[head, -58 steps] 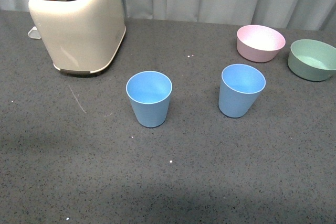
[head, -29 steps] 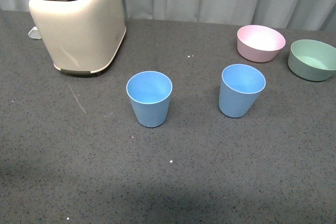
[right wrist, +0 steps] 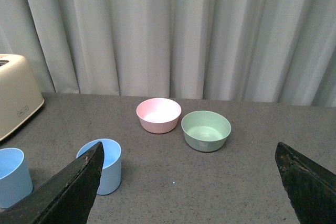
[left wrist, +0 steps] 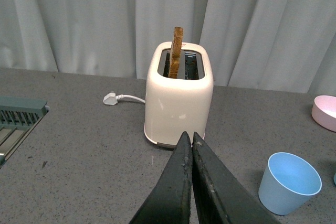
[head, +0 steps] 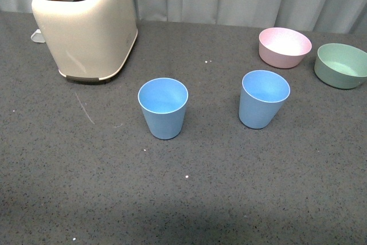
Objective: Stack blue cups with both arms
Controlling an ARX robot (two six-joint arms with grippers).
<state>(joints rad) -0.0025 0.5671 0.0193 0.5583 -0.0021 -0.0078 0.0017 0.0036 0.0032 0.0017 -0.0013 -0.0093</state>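
Two light blue cups stand upright and apart on the grey table: the left cup (head: 163, 107) and the right cup (head: 263, 98). Neither arm shows in the front view. In the left wrist view my left gripper (left wrist: 189, 137) is shut and empty, above the table in front of the toaster, with one blue cup (left wrist: 289, 182) off to its side. In the right wrist view my right gripper (right wrist: 189, 153) is open wide and empty; one cup (right wrist: 103, 166) stands just past one fingertip (right wrist: 94, 153), the other cup (right wrist: 11, 177) is at the picture's edge.
A cream toaster (head: 86, 24) with a slice of bread stands at the back left, its plug (left wrist: 111, 98) lying on the table. A pink bowl (head: 284, 46) and a green bowl (head: 342, 65) stand at the back right. A grey rack (left wrist: 18, 124) lies beside the toaster. Curtains close the back.
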